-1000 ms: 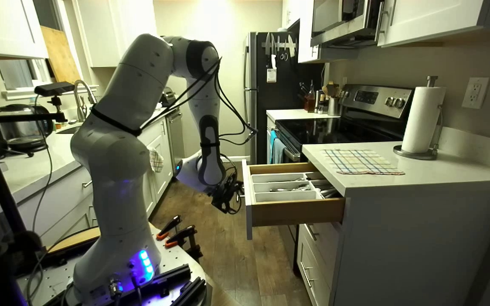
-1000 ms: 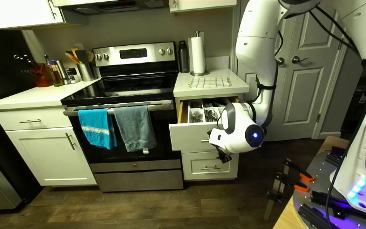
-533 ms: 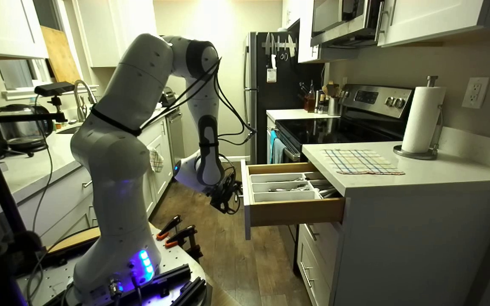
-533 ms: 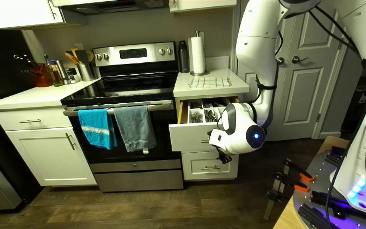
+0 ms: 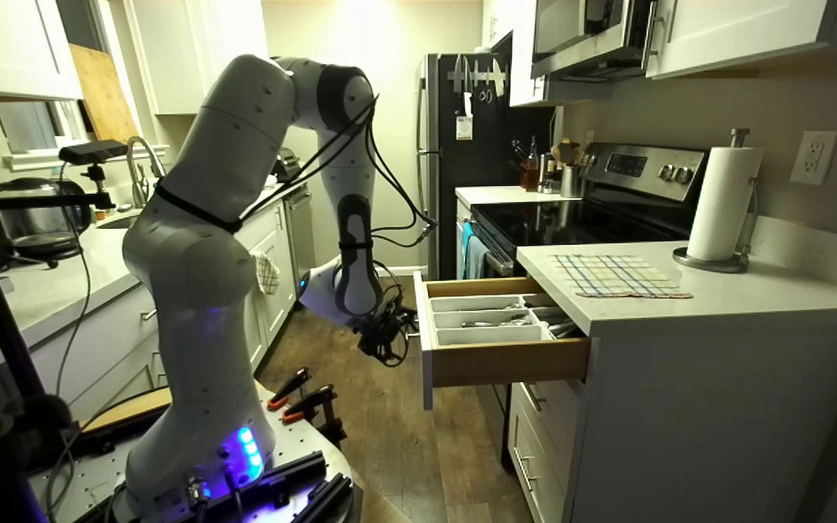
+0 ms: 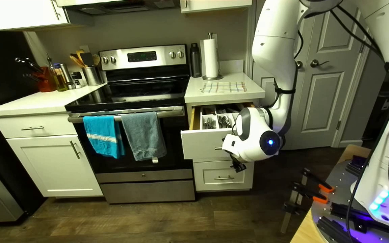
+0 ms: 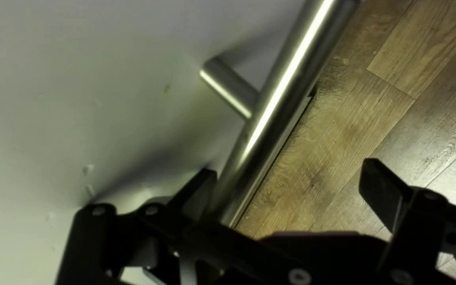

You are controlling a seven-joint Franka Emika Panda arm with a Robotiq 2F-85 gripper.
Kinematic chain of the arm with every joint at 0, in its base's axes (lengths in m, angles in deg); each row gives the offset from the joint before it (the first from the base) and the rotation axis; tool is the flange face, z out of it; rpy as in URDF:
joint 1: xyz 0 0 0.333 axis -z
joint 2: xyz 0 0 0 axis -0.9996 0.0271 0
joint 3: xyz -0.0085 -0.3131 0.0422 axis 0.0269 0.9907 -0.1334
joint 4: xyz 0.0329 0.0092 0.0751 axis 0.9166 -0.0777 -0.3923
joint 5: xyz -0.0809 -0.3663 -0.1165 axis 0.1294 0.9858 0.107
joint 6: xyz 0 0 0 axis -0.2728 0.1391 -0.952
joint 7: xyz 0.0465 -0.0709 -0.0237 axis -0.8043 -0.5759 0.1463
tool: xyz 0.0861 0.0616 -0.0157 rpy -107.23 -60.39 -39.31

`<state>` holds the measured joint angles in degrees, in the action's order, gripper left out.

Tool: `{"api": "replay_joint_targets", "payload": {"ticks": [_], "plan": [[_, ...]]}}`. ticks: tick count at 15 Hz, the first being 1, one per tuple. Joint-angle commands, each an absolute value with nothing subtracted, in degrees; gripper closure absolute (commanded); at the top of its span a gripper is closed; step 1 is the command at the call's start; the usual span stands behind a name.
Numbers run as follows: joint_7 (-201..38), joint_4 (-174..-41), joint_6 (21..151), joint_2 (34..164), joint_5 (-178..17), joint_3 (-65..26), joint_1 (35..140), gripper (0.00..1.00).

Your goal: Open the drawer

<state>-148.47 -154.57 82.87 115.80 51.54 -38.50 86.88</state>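
Note:
The drawer stands pulled well out of its cabinet; its pale wood side (image 5: 509,365) and divided cutlery tray (image 5: 491,334) show in an exterior view. Its flat white front (image 6: 199,144) faces the arm, and fills the left of the wrist view (image 7: 73,99). The slim metal bar handle (image 7: 281,91) runs diagonally in the wrist view. My gripper (image 7: 289,171) is open around the bar. One finger is between bar and front, close to the bar; the other is well apart, over the floor. In an exterior view the gripper (image 5: 389,335) is beside the front; elsewhere the wrist partly hides it (image 6: 236,165).
Closed lower drawers (image 6: 223,176) sit beneath the drawer. The countertop (image 6: 192,91) above holds a checked cloth and a paper towel roll (image 6: 210,59). The stove (image 6: 140,87) with hanging towels is beside the cabinet. Clamps (image 6: 304,195) stick out from the robot's table.
The drawer front shifts out very slightly, then very slightly back in. The arm and gripper move only a little. The drawer stays pulled out throughout.

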Motion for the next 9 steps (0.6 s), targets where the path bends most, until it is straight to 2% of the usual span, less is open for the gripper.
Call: {"api": "replay_joint_targets", "payload": {"ticks": [1, 9], "plan": [[-153.62, -161.20, 85.14, 105.96, 45.78, -41.92, 88.62, 0.00], [-160.23, -168.92, 82.10, 90.15, 34.92, -44.78, 82.24, 0.00]]}}
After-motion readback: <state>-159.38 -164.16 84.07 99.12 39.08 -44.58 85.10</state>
